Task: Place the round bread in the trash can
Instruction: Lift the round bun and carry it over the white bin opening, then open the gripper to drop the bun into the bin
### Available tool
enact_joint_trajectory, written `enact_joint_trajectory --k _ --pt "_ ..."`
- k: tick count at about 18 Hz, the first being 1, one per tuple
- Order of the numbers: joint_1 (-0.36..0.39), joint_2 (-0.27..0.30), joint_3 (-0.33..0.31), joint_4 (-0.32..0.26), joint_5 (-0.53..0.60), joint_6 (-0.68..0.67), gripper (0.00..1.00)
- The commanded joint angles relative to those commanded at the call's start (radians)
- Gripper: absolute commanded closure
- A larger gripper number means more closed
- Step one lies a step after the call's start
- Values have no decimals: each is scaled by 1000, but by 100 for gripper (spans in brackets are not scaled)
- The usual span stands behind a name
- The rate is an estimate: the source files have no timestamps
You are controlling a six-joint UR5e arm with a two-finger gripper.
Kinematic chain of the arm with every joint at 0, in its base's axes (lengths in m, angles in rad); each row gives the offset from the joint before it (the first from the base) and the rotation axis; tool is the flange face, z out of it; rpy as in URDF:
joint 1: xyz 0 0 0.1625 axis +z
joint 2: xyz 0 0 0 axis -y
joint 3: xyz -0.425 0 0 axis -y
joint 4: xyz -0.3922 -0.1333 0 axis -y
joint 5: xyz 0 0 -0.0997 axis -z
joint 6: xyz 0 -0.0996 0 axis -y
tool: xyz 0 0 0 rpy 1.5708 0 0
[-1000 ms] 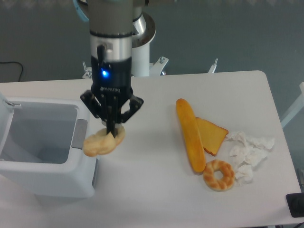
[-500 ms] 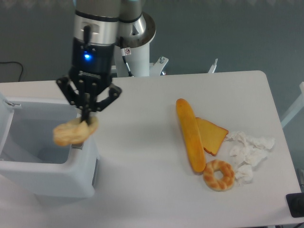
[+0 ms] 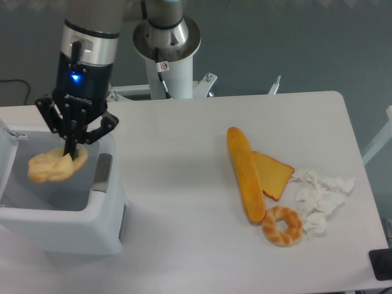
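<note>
- The round bread (image 3: 56, 166) is now carried over the hollow of the trash can (image 3: 61, 226), where a second ago it was hanging beside the can's right wall, over the table (image 3: 184, 184).
- The bread is pinched between the fingers of the claw (image 3: 70, 158), which is clenched on its right-hand end; the rest of the roll sticks out to the left, slightly tilted.
- The bread is seen against the grey inside of the can, near its middle, and is judged to be clear of both side walls; how far it hangs above the bottom cannot be told.
- Compared with the earlier pictures, the arm has been shifted leftward in two stages: first to the can's right rim, then fully over the opening.
- Transport is therefore judged to be nearly finished; only the release is left, and the task is not yet done.
- The baguette (image 3: 245, 174), the toast slice (image 3: 274, 174), the ring-shaped bread (image 3: 282, 225) and the crumpled paper (image 3: 321, 196) are left unmoved on the right part of the table.
- A drop from here is judged likely to land inside the can.
</note>
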Motion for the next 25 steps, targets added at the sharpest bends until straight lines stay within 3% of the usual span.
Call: enact_joint_trajectory --k 2,6,10,13,22,25 --pt "-11 -3 -2 0 0 2 87" --pt "-18 -11 -2 0 2 3 73" --pt "-18 -12 -2 5 2 14 39" --pt "-18 -12 -2 5 2 14 31" --pt "-20 -6 -2 6 2 14 23" --pt "-17 -2 0 6 5 32 3"
